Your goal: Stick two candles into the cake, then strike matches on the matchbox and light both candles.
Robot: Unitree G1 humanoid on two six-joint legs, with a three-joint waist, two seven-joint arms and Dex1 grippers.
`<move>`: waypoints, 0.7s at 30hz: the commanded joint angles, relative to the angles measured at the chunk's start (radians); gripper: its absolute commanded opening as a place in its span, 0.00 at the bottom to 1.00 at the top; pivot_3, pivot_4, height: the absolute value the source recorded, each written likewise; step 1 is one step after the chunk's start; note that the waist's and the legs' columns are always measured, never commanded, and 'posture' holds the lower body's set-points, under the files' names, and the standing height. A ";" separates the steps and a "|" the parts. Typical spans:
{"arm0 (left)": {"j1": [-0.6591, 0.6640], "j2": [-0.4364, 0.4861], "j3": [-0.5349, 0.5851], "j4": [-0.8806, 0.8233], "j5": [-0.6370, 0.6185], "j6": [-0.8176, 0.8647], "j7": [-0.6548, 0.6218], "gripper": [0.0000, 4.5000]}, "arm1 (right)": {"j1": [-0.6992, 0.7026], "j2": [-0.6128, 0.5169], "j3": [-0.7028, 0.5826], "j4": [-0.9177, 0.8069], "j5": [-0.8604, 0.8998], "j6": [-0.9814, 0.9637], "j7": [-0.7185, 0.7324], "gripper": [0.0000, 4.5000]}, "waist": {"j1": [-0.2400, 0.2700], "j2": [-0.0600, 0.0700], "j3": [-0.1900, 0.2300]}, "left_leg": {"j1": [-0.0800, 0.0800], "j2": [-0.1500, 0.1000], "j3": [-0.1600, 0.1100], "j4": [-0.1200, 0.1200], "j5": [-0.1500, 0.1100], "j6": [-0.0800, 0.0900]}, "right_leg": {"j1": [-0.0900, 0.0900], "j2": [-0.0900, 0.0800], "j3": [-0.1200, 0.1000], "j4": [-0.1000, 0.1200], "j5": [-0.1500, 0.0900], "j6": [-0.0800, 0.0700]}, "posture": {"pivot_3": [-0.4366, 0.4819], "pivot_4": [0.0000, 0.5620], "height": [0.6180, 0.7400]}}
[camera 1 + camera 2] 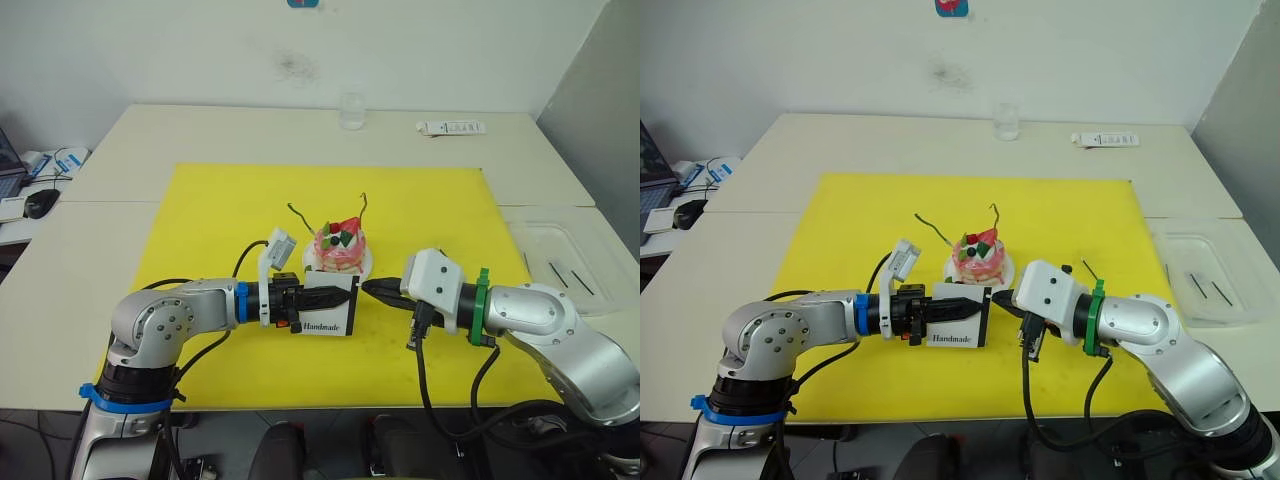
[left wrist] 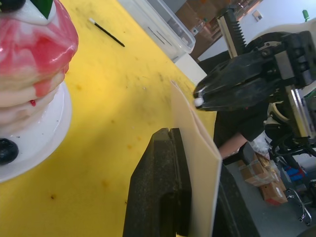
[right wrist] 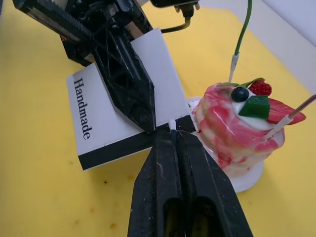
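Take the cake (image 1: 340,249) as your landmark: it sits on its white plate (image 1: 365,266) on the yellow mat (image 1: 210,220), and two candles stand in it, a greenish candle (image 1: 297,215) leaning out on its left and a pinkish-brown candle (image 1: 363,211) rising on its right.

Just in front of the cake your left gripper (image 1: 345,294) is clamped on the matchbox (image 1: 330,318), holding it off the mat with "Handmade" facing you. Your right gripper (image 1: 368,289) comes in from the cake's right, fingers pressed together on a match (image 3: 172,126), its white tip right at the box.

The head views show the two grippers meeting tip to tip but hide the match itself. The right wrist view gives you that: the white tip pokes out between the closed fingers and is just short of the black strip (image 3: 123,148) along the box's lower edge, with the cake just beside it. The left wrist view shows the box edge-on between the left fingers (image 2: 158,187), and the white tip at the right gripper's nose just off the box's far corner. It also shows a spare match (image 2: 106,32) lying on the mat beyond the cake.

Count: one cake, two candles, one matchbox, two matches clearly seen. A clear tray (image 1: 1205,270) well right of the cake holds two more thin dark sticks (image 1: 1210,288). A glass (image 1: 351,110) stands far behind the cake.
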 commanded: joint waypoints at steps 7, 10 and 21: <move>-0.004 0.011 -0.002 -0.038 -0.024 0.000 -0.018 0.00 | -0.006 0.009 0.013 0.028 -0.065 -0.077 -0.003 0.01 | 0.000 0.000 0.000 | 0.000 0.001 -0.001 0.000 0.000 0.000 | 0.000 0.000 0.000 0.000 0.000 0.000 | 0.48 0.27 1.00; -0.008 0.010 -0.005 -0.037 -0.020 -0.006 -0.022 0.00 | -0.009 0.009 0.027 0.038 -0.080 -0.096 0.011 0.01 | 0.000 0.000 0.000 | 0.000 0.001 0.000 0.000 0.000 0.000 | 0.000 0.000 0.000 0.000 0.000 0.000 | 0.48 0.27 1.00; -0.027 0.042 -0.056 -0.023 0.052 -0.079 -0.071 0.00 | 0.021 -0.055 0.077 0.012 -0.085 -0.171 0.149 0.01 | 0.000 0.000 0.000 | 0.000 0.001 0.000 0.000 0.000 0.000 | 0.000 0.000 0.000 0.000 0.000 0.000 | 0.48 0.27 1.00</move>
